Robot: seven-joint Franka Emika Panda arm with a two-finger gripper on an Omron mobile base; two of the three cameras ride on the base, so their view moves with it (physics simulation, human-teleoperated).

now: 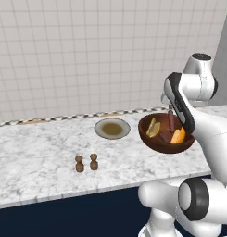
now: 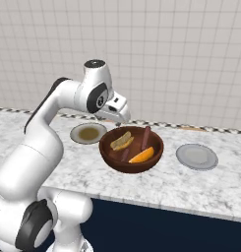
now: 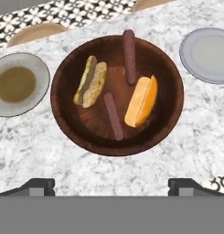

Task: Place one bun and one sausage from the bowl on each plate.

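The dark reddish-brown bowl (image 3: 164,122) (image 2: 131,165) (image 1: 165,144) stands on the marble counter between the two plates. In it lie a tan bun (image 3: 90,82), an orange bun (image 3: 141,101) and two dark sausages (image 3: 129,50) (image 3: 113,116). The plate with the brownish centre (image 3: 40,91) (image 2: 87,133) (image 1: 112,128) is left of the bowl. The plain grey plate (image 3: 209,55) (image 2: 196,156) is to its right. Both plates hold nothing. My gripper (image 3: 112,183) (image 2: 119,119) hangs above the bowl, open, with nothing between its fingers.
Two small brown shakers (image 1: 79,164) (image 1: 93,162) stand near the counter's front edge, left of the plates. A tiled wall with a patterned strip (image 3: 63,13) runs close behind the bowl. The counter's front edge (image 2: 156,204) lies some way in front of the bowl.
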